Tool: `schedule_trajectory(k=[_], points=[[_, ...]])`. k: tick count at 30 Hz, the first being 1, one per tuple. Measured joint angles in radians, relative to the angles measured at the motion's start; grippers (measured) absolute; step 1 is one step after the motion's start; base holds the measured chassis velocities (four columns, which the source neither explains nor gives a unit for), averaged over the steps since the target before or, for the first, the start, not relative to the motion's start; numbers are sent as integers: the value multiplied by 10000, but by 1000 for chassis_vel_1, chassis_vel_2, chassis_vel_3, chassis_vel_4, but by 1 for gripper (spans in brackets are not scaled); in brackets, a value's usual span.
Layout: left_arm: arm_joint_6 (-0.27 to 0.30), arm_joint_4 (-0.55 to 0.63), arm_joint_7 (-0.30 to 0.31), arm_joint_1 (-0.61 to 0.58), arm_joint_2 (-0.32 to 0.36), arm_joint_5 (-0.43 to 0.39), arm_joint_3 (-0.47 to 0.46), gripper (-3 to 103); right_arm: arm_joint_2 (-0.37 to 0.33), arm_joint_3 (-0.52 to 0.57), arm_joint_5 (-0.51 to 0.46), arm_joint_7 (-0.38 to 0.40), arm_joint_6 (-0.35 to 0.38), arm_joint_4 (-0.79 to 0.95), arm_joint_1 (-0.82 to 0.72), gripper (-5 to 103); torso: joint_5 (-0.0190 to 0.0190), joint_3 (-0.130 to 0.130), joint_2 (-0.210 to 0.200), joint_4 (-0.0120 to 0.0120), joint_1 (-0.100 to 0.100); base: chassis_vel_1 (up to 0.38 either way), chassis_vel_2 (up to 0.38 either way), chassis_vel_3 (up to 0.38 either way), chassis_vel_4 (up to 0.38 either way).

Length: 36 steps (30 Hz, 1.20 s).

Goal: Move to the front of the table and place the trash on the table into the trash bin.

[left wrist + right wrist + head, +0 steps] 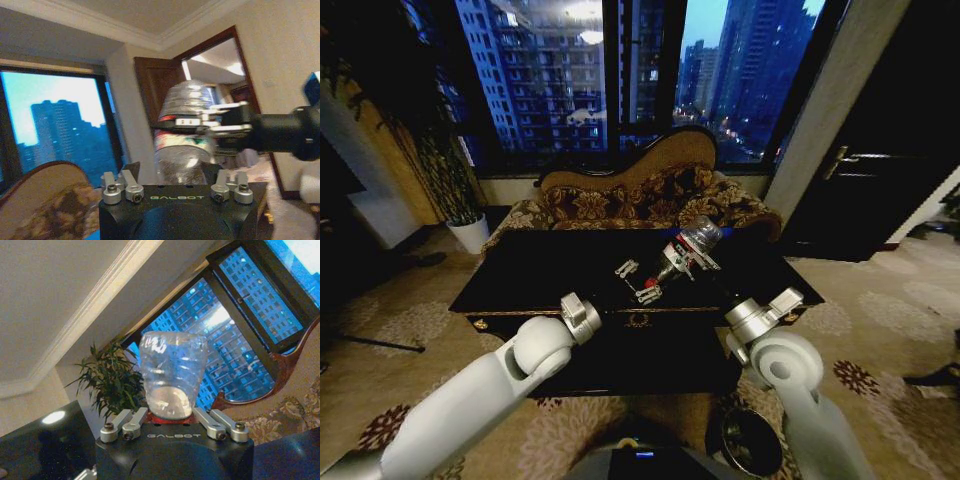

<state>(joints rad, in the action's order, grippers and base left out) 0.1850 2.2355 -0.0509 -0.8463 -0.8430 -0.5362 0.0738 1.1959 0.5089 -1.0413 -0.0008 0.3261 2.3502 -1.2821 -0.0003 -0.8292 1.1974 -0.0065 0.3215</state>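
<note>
Trash in hand is one bottle (690,247), lifted over the table (520,272) and clamped by your right gripper (682,258), while your left gripper (638,281) hovers open beside it, so you next need to carry it to the one bin (752,440) below the table's front.

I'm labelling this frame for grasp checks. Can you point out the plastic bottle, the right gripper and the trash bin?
plastic bottle (172,372): right wrist view, on its clear ribbed wall.
right gripper (672,262): head view, between the fingertips shut on the bottle.
trash bin (732,455): head view, on its pale rim.
</note>
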Motion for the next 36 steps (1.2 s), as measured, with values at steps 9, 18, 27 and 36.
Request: schedule_trajectory(k=[9, 18, 27, 36], points=[[906, -692, 1381, 25, -260, -1344, -2053, 99, 225, 147, 482, 3, -218, -883, 110, 25, 2, -1, 0, -1, 1, 0, 0, 0, 0], [1591, -976, 3515, -374, -334, -1836, -3575, 100, 303, 443, 1577, 7, -551, -1966, 356, 25, 1, -1, 0, -1, 0, 0, 0, 0, 0], [2282, -1809, 4246, -1358, 8, -1981, -5878, 100, 452, 703, 3458, 6, -972, -3001, 538, 25, -3, -1, 0, 2, 1, 0, 0, 0, 0], [3129, -2436, 3954, -2411, 811, -2530, -8187, 100, 608, 1237, 5085, 7, -914, -3668, 798, 25, 1, -1, 0, -2, 0, 0, 0, 0, 0]])
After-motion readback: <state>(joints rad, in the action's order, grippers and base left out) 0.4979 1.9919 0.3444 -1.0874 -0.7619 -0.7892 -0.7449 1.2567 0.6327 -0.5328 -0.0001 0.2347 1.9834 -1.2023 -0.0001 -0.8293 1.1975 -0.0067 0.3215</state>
